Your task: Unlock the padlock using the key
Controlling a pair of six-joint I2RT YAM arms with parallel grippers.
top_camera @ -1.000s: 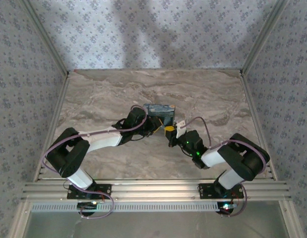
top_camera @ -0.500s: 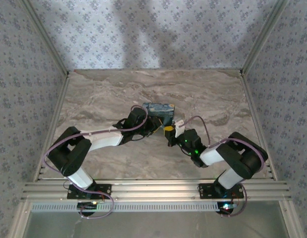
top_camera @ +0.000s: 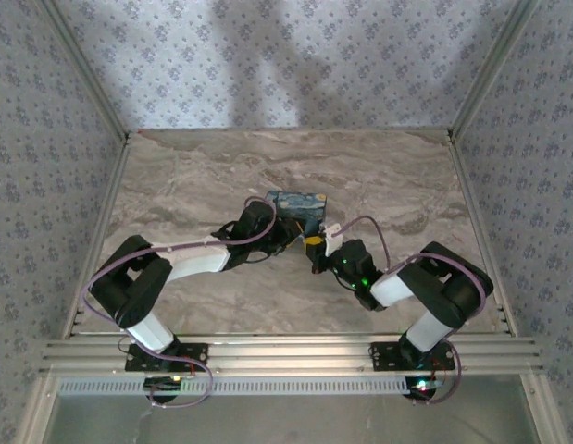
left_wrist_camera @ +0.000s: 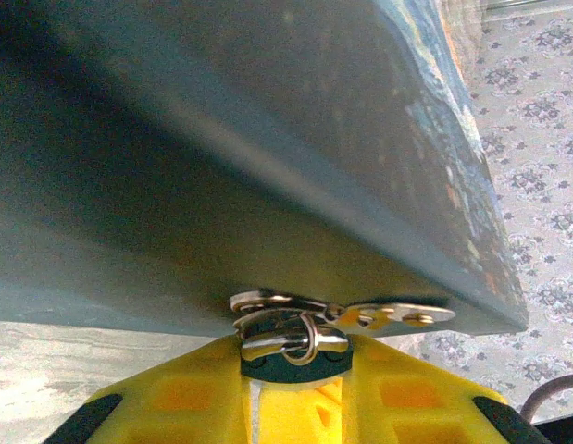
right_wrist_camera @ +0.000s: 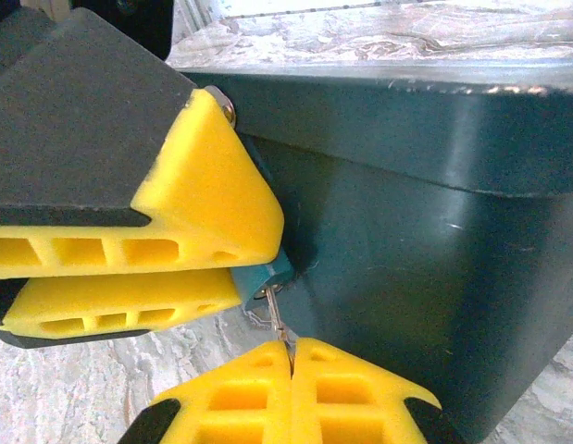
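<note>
Where the left gripper [top_camera: 288, 237] meets the box [top_camera: 298, 203] at the middle of the table [top_camera: 193, 185], its yellow fingers [left_wrist_camera: 175, 398] are clamped on the teal padlock [right_wrist_camera: 270, 270]. The padlock hangs by its metal shackle [left_wrist_camera: 286, 340] at the hasp [left_wrist_camera: 397, 314] on the box's side. Just right of it, a thin key [right_wrist_camera: 276, 317] touches the padlock's end, pinched at its other end between the closed fingers of the right gripper [right_wrist_camera: 292, 363]; whether it sits in the keyhole cannot be told.

A blue printed box [top_camera: 298, 205] stands on the grey marble table [top_camera: 203, 176]
</note>
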